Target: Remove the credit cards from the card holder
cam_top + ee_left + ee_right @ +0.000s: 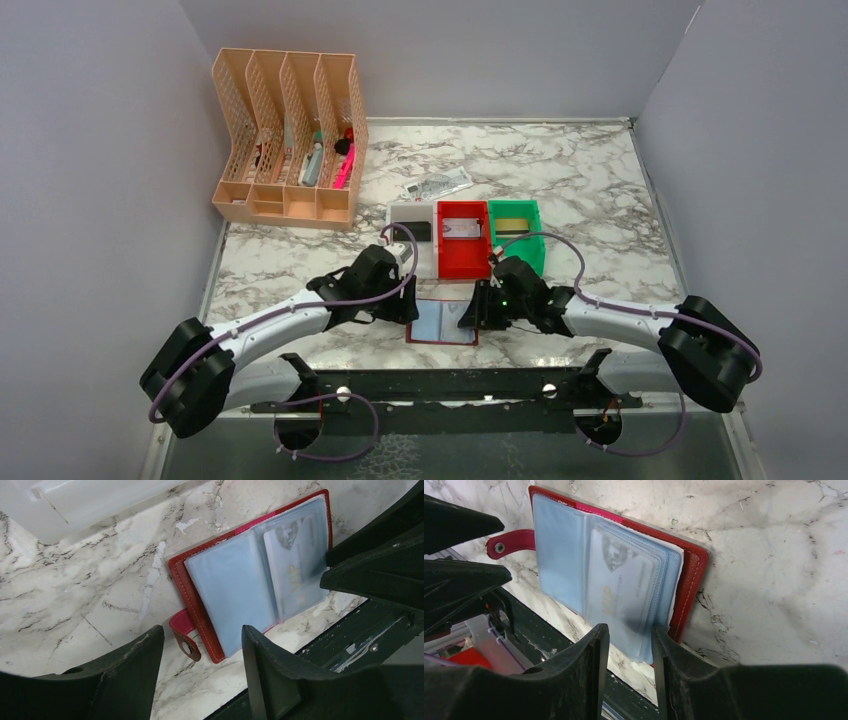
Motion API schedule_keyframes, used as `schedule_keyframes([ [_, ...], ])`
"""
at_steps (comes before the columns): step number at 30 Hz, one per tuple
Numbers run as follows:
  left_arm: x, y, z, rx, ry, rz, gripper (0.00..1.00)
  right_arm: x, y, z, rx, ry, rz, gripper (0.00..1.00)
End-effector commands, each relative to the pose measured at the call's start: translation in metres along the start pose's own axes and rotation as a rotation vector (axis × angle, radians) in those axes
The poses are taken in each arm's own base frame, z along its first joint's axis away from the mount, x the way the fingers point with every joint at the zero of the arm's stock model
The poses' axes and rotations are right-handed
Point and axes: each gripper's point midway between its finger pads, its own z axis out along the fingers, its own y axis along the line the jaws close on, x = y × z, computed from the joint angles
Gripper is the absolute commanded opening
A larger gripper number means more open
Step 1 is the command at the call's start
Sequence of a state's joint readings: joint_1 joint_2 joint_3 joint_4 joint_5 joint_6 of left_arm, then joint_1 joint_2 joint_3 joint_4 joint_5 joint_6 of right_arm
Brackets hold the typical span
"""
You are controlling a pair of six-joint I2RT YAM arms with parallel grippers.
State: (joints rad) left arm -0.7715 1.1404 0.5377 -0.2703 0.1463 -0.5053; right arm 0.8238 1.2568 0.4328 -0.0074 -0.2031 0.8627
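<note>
Near the front edge of the marble table (600, 200), between the two arms, the card holder (442, 322) lay open and flat, with its bluish-clear sleeves facing up. A pale card (624, 590) with gold lettering sat in the top sleeve on the right-hand half. The sleeve on the left-hand half looked empty.

The left gripper (200, 640) hung above the holder's left edge, its fingers spread wide over the snap tab (186, 630) and gripping nothing. The right gripper (630, 635) stood at the near right corner with only a narrow gap between its fingers. The corner of the sleeve stack reached into that gap, but it could not be told whether the fingers were pinching it.

The card would probably be light, stiff and slick, and the sleeves soft and likely to cling to it. The holder itself looked light enough to slide or lift if pulled. A sound grip on the card would likely be at whichever short edge showed at the sleeve mouth, pinched flat across its faces and drawn out along the sleeve. The other gripper would need to press down on the leather cover or the tab to keep the holder in place.
</note>
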Motion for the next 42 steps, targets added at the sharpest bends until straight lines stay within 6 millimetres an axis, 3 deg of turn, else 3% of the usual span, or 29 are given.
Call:
schedule_keyframes([
  [1, 0.001, -0.008, 0.003, 0.05, 0.008, -0.003, 0.59, -0.006, -0.003, 0.0, 0.031, -0.03, 0.007, 0.42],
  [8, 0.005, -0.007, 0.006, 0.054, 0.019, -0.006, 0.52, -0.026, 0.005, -0.018, 0.057, -0.106, -0.033, 0.43],
  [16, 0.007, -0.008, 0.01, 0.062, 0.035, -0.008, 0.5, -0.01, 0.021, -0.005, -0.069, -0.027, -0.011, 0.43],
  [24, 0.01, -0.008, 0.011, 0.064, 0.047, -0.008, 0.49, -0.005, 0.002, 0.006, 0.018, -0.004, 0.027, 0.43],
  [31, 0.011, -0.01, 0.013, 0.079, 0.053, -0.004, 0.41, -0.006, 0.002, 0.005, 0.018, -0.014, 0.028, 0.42],
  [38, 0.012, -0.014, 0.016, 0.103, 0.067, 0.003, 0.29, -0.008, 0.031, 0.002, -0.117, 0.003, -0.016, 0.41],
  [42, 0.011, -0.016, 0.016, 0.111, 0.064, 0.003, 0.27, -0.014, 0.045, -0.004, -0.163, -0.004, -0.057, 0.41],
])
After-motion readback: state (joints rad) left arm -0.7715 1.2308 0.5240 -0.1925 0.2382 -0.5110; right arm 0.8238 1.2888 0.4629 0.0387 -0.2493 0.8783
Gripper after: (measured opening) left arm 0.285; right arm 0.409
